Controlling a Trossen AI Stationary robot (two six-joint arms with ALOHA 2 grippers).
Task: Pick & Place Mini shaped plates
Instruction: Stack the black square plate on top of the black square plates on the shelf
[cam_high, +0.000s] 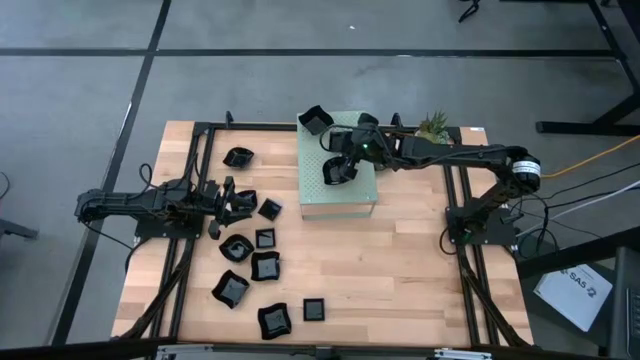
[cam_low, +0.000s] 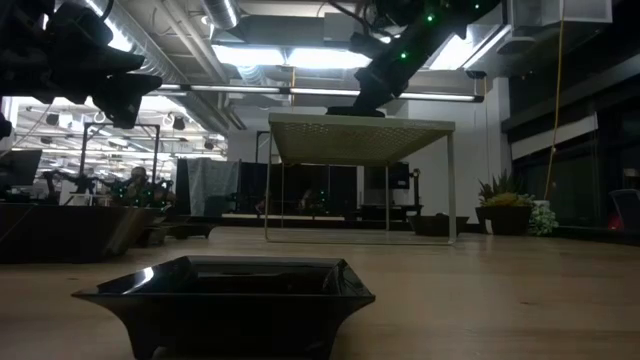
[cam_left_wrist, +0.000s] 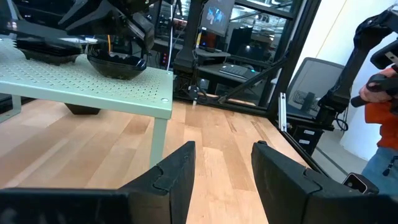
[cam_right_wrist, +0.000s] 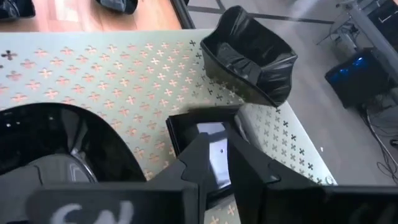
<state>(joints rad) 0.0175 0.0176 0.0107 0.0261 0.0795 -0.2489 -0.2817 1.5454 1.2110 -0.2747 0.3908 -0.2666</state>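
A pale green perforated box stands mid-table and carries three glossy black mini plates. A wavy-rimmed one sits on its far left corner, a rounded one nearer, and a square one lies flat between them. My right gripper slants down over the square plate, its fingers a narrow gap apart astride the plate's near rim. Several more plates lie on the wooden table at the front left. My left gripper waits open beside them, level and holding nothing. My right gripper comes slanting down from the table's right side, its fingers on either side of the square plate's near rim. Whether they touch the rim I cannot tell. The plate lies flat on the box top.
A small spiky plant stands behind the box at the far right. One plate sits close to the low camera. A person is beyond the table's edge. Bare wood lies at the table's front right.
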